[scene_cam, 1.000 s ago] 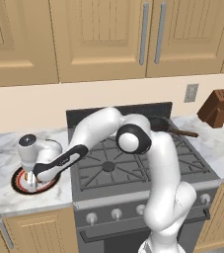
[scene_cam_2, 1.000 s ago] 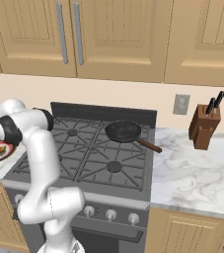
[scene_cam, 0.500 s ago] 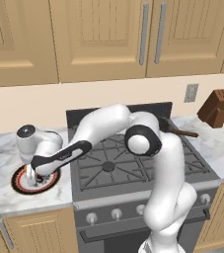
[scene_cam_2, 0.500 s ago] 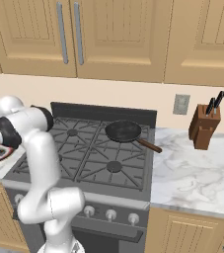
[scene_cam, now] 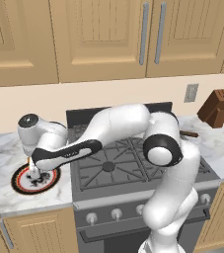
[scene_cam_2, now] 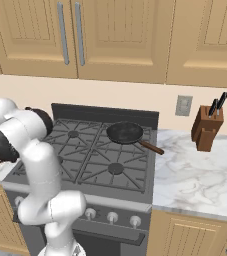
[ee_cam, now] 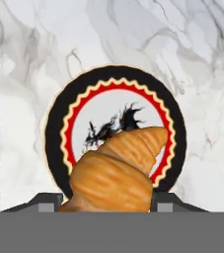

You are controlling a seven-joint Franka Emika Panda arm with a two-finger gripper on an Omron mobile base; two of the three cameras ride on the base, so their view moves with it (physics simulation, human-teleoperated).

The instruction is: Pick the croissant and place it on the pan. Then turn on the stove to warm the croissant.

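The gripper (scene_cam: 33,170) hangs over a round plate (scene_cam: 19,184) on the marble counter (scene_cam: 0,197) to the left of the stove (scene_cam: 128,170). In the hand view the two dark fingertips (ee_cam: 47,201) stand one on each side of the croissant (ee_cam: 116,170), with the pastry filling the gap between them. The pads press the croissant. The jaws are parted about as wide as the pastry.

The croissant is golden-orange and ridged, its pointed end directed toward the upper right of the hand view. It is held up in the air above the plate, covering part of the dark printed motif at the plate's centre. The plate has a black outer band, a red scalloped ring and a white middle.

In the left base view the white arm reaches from the lower right across the front of the stove toward the plate. In the right base view the pan (scene_cam_2: 125,133) sits on the rear right burner, its long brown handle pointing toward the right counter. A wooden knife block (scene_cam_2: 206,129) stands on that counter near the wall, well apart from the pan. Round silver knobs (scene_cam_2: 112,217) line the stove front.
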